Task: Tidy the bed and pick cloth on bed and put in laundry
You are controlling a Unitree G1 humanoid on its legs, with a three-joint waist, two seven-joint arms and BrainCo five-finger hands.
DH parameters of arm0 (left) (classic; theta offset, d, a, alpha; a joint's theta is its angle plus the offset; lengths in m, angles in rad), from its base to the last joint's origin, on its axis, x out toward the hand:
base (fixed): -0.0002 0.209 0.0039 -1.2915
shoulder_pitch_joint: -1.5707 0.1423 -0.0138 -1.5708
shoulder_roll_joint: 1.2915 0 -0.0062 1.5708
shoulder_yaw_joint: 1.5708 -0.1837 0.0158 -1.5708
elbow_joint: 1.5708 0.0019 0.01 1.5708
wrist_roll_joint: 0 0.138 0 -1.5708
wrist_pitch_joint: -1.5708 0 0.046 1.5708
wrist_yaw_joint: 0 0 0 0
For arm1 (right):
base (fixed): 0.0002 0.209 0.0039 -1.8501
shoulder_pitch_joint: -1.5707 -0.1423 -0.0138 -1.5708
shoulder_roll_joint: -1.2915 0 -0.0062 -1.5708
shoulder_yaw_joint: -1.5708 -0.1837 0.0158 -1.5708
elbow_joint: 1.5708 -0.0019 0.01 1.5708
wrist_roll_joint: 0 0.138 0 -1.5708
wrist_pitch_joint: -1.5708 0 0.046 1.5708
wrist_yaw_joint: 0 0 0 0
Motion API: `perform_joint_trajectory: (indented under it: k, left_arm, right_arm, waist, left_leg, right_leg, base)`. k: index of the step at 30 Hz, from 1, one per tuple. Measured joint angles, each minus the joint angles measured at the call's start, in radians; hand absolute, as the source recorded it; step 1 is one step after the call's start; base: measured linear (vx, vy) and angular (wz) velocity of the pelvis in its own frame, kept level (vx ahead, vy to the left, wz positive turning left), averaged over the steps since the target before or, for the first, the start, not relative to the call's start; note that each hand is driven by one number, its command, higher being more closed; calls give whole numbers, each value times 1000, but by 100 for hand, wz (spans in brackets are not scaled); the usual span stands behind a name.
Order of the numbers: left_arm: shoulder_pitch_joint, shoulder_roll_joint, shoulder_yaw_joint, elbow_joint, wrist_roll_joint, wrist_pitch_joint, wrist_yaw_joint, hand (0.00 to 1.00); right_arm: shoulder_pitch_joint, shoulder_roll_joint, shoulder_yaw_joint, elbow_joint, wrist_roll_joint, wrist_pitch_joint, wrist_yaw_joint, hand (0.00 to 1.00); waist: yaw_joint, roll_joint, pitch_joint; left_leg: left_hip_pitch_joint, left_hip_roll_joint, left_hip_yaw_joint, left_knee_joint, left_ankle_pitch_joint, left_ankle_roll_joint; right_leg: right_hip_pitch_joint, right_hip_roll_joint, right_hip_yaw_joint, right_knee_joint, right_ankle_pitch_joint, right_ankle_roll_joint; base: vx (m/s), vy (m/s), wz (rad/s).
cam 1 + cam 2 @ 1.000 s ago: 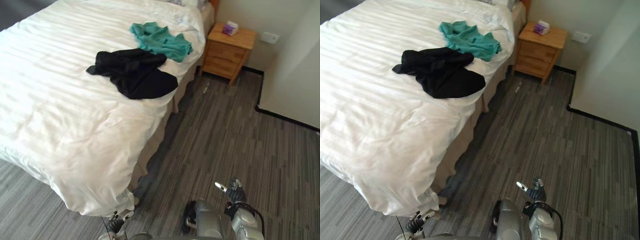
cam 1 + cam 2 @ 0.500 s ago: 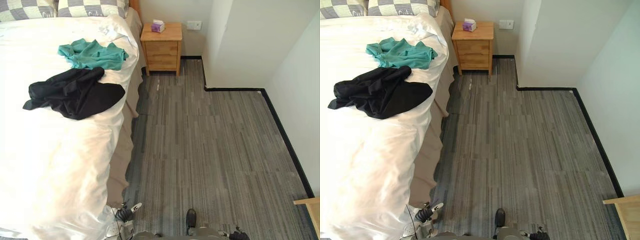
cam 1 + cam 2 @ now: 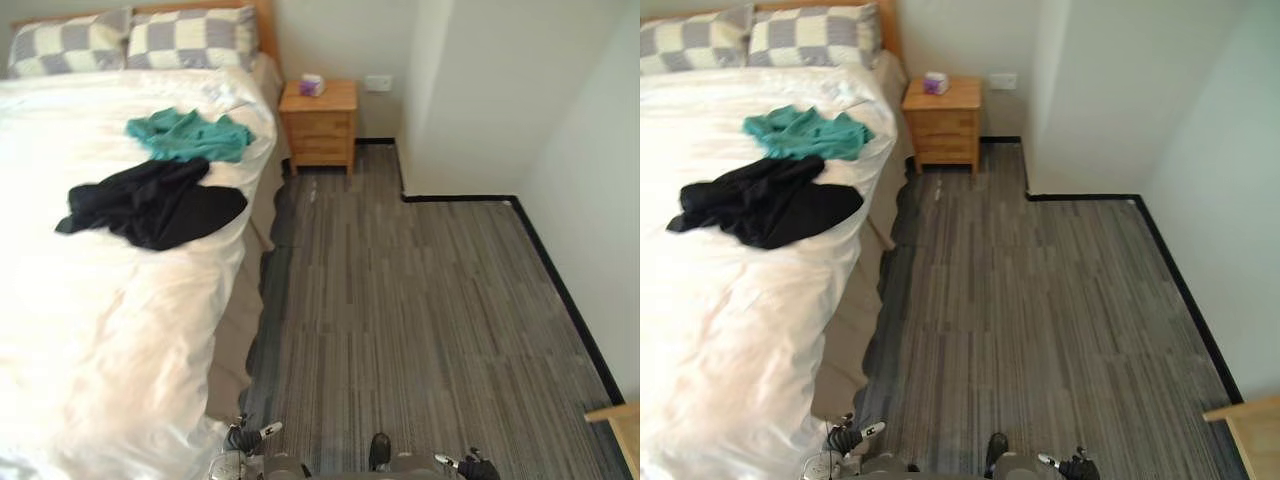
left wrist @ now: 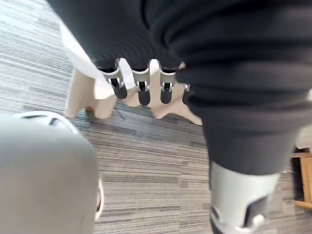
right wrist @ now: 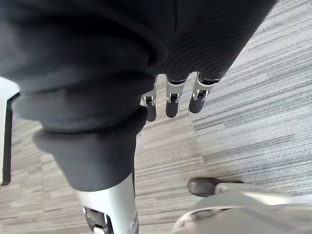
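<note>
While the left hand (image 4: 140, 91) and right hand (image 5: 170, 101) hang empty over the floor (image 3: 420, 300), fingers loosely straight, the black cloth (image 3: 150, 205) lies on the bed (image 3: 100, 330), touching the teal cloth (image 3: 188, 137).

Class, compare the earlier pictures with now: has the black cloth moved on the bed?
No. The camera has swung, but the black cloth lies as before, right beside the green cloth, on its foot side, by the same edge of the bed.
</note>
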Motion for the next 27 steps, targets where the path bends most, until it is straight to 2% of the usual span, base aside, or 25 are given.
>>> perform_joint_trajectory:
  k: [1,2,3,4,5,6,7,8,9,10,12,14,15,16,17,18,19,20,21,22,23,24,25,26,27]
  left_arm:
    - [-3,2,-7,1,1,0,2,0]
    - [-3,1,-24,2,1,-1,2,0]
    - [-3,2,-27,0,1,-4,2,0]
    - [-9,2,-30,-1,0,-4,1,0]
    - [-10,2,-30,-1,0,-4,1,0]
    - [-12,1,-34,-1,-1,-6,1,0]
    - [-13,2,-36,-1,0,-7,1,0]
    - [-18,4,-38,0,0,-6,1,0]
    - [-26,13,-40,6,1,-5,1,0]
    - [-30,21,-38,9,0,-4,0,0]
    - [-32,30,-33,7,0,-4,0,0]
    - [-28,37,-39,15,0,1,1,0]
    - [-23,44,-53,29,1,5,1,0]
    - [-23,57,-68,33,1,12,-1,0]
    - [-24,70,-83,34,0,17,-1,0]
    - [-24,73,-87,35,0,17,-1,0]
    - [-25,78,-97,43,0,19,0,0]
    - [-24,79,-100,44,0,19,0,0]
    - [-24,77,-100,48,0,20,0,0]
    - [-26,73,-100,49,0,20,1,0]
    - [-33,72,-99,49,0,22,1,0]
    - [-38,71,-99,49,0,21,1,0]
    - [-51,73,-99,49,0,20,1,0]
    - [-52,75,-98,49,0,19,2,0]
    - [-46,75,-95,50,1,18,2,0]
  right_arm:
    - [-19,15,-7,9,-1,-3,1,0]
    - [-19,18,-9,12,0,-2,5,0]
    - [-19,20,-8,14,0,-2,4,0]
    - [-19,23,-9,16,0,0,2,0]
    - [-18,25,-9,17,0,0,2,0]
    - [-20,25,-7,17,-3,0,2,0]
    - [-21,25,-4,17,-3,-1,2,0]
    - [-21,28,3,17,-4,-2,2,0]
    - [-19,31,11,19,-7,-2,4,0]
    - [-23,43,12,21,-11,-3,8,0]
    - [-22,59,14,24,-13,-5,8,0]
    - [-22,70,4,21,-13,-11,9,0]
    - [-17,68,-1,6,-12,-12,9,0]
    - [-18,74,1,-2,-12,-13,8,0]
    - [-4,80,2,-13,-12,-12,8,0]
    - [1,79,1,-16,-12,-12,10,0]
    - [2,76,-1,-14,-12,-11,10,0]
    - [0,72,-3,-16,-10,-12,9,0]
    - [-1,68,-3,-18,-8,-14,9,0]
    - [-3,58,-4,-27,-7,-22,11,0]
    - [-6,52,-4,-36,-6,-29,14,0]
    - [-8,50,-4,-39,-6,-30,17,0]
    - [-10,53,-4,-41,-4,-28,20,0]
    - [-10,59,-5,-33,-4,-28,20,0]
    - [-8,62,-6,-27,-3,-27,20,0]
  waist:
    - [0,-6,0]
    - [0,-13,1]
    - [0,-16,1]
    - [0,-20,4]
    - [1,-24,4]
    - [9,-25,5]
    - [14,-26,4]
    - [23,-32,1]
    - [27,-48,-10]
    - [23,-71,-12]
    - [30,-93,-13]
    - [27,-100,-14]
    - [19,-96,-16]
    - [3,-117,-13]
    - [-9,-126,-13]
    - [-9,-130,-13]
    - [-11,-131,-11]
    - [-25,-120,-4]
    - [-33,-110,2]
    - [-47,-86,16]
    - [-61,-67,26]
    - [-65,-62,25]
    - [-67,-67,24]
    - [-68,-81,25]
    - [-67,-92,23]
  left_leg:
    - [-14,-37,2,-99,-36,3]
    - [-24,-65,2,-241,-35,2]
    - [-29,-77,1,-318,-31,-1]
    - [-36,-95,-6,-477,-6,-28]
    - [-37,-105,-13,-560,24,-34]
    - [-44,-110,-34,-681,118,-38]
    - [-42,-109,-36,-681,155,-33]
    - [-34,-119,-35,-680,199,3]
    - [-33,-143,-33,-654,176,66]
    - [-33,-154,-14,-607,140,102]
    - [-17,-167,-2,-580,122,109]
    - [62,-172,13,-582,82,100]
    - [148,-171,1,-637,25,98]
    - [199,-189,-10,-666,0,103]
    - [240,-202,-35,-674,-27,112]
    - [259,-204,-45,-674,-41,111]
    - [304,-202,-64,-682,-59,109]
    - [346,-186,-84,-703,-66,105]
    - [366,-175,-96,-714,-66,104]
    - [397,-143,-113,-728,-66,104]
    - [410,-114,-131,-728,-66,104]
    - [411,-103,-142,-729,-66,103]
    - [425,-96,-151,-740,-64,96]
    - [451,-99,-153,-753,-61,55]
    - [486,-98,-158,-765,-75,20]
  right_leg:
    - [-8,-10,29,-26,3,-4]
    - [-7,-18,42,-67,13,3]
    - [-4,-19,50,-86,15,5]
    - [10,-22,54,-121,20,14]
    - [19,-24,56,-137,27,25]
    - [37,-22,70,-157,30,40]
    - [49,-23,75,-166,27,54]
    - [63,-30,89,-179,30,75]
    - [71,-55,102,-183,26,102]
    - [84,-78,102,-179,39,119]
    - [82,-101,119,-129,54,142]
    - [7,-103,160,141,59,154]
    - [-62,-113,162,373,87,197]
    - [-114,-140,162,531,145,236]
    - [-179,-167,149,689,149,216]
    - [-208,-174,135,746,122,192]
    - [-254,-176,91,799,43,162]
    - [-291,-172,38,777,-12,143]
    - [-306,-163,8,740,-29,122]
    - [-339,-130,-41,625,-44,95]
    - [-375,-95,-52,435,-26,94]
    - [-386,-81,-42,308,11,104]
    - [-396,-69,7,52,118,118]
    - [-396,-73,60,-87,192,129]
    - [-395,-76,114,-141,261,140]
  base:
    - [166,8,-83]
    - [191,-20,-64]
    - [216,10,-24]
    - [185,30,-5]
    - [267,69,-10]
    - [333,104,-16]
    - [374,117,-26]
    - [539,163,-23]
    - [593,140,-14]
    - [594,135,-7]
    - [383,77,-11]
    - [458,126,-20]
    - [498,125,-2]
    - [516,46,31]
    - [445,6,40]
    - [461,-68,46]
    - [473,-109,47]
    - [476,-137,57]
    - [476,-177,67]
    - [473,-214,70]
    - [469,-232,71]
    - [469,-288,79]
    - [513,-354,75]
    - [660,-481,80]
    - [599,-428,58]
